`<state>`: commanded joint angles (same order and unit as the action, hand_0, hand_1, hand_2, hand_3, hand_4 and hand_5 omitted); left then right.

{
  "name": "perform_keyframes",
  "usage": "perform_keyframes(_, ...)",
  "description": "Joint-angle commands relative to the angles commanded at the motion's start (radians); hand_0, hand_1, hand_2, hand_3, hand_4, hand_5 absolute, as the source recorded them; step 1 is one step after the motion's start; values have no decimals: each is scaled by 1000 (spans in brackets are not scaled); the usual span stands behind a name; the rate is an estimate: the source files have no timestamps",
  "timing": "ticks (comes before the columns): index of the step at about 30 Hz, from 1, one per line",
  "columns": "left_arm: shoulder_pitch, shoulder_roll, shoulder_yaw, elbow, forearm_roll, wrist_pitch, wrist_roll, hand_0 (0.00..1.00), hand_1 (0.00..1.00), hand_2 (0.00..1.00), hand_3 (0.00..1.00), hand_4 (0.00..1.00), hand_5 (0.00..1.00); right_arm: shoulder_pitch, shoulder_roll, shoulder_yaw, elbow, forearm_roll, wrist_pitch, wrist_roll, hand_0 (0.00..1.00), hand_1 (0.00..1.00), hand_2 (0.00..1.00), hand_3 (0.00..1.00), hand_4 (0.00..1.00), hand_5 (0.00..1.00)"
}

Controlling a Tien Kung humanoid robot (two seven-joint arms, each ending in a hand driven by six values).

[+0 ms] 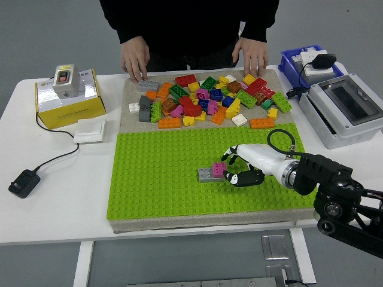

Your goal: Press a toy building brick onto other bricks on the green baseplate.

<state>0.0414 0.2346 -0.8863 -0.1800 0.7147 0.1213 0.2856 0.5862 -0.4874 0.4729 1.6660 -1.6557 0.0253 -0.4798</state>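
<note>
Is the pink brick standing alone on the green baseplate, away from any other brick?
No, the pink brick sits at the right end of a grey brick on the green baseplate.

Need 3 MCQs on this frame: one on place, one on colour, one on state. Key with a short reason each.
1. Where does the small pink toy brick sit?
A. in the loose pile of bricks
B. on the right end of the grey brick on the green studded baseplate
C. on the yellow cardboard box

2. What colour is the plastic bin at the table's far right corner?
A. blue
B. red
C. green

3. What are the person's hands doing?
A. lifting a brick
B. holding the baseplate
C. resting flat at the table's far edge

Answers:
1 B: the pink brick is stacked on the grey one, with the robot's right hand beside it.
2 A: the bin is blue.
3 C: both hands lie palm down behind the brick pile, holding nothing.
</note>
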Motion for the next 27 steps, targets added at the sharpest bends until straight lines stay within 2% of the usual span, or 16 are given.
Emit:
perform_keyframes(6, 0, 0, -1, 0, 0, 0, 0, 649, 638, 584, 674, 341, 568, 1, -11, 13, 26, -35, -3, -10, 25, 154, 700, 777, 551, 515)
perform_keyframes(11, 0, 1, -3, 0, 3, 0, 2, 649, 638, 583, 675, 342, 569, 24, -13, -14, 61, -108, 3, -35, 25, 153, 699, 776, 552, 517)
perform_keyframes(20, -1, 2, -6, 0, 4, 1, 2, 649, 638, 584, 675, 342, 569, 51, 0, -46, 55, -158, 22, -49, 25, 152, 691, 767, 554, 519)
perform_keyframes(21, -1, 2, -6, 0, 4, 1, 2, 648, 638, 584, 675, 343, 571, 51, 0, -47, 55, -159, 23, -50, 25, 153, 686, 668, 524, 533)
perform_keyframes(26, 0, 1, -5, 0, 2, 1, 2, 648, 638, 584, 675, 343, 571, 50, -5, -51, 60, -162, 32, -53, 25, 153, 686, 668, 524, 533)
perform_keyframes(27, 0, 1, -6, 0, 3, 1, 2, 648, 638, 584, 675, 343, 572, 50, -7, -52, 62, -162, 33, -53, 26, 154, 700, 671, 351, 555)
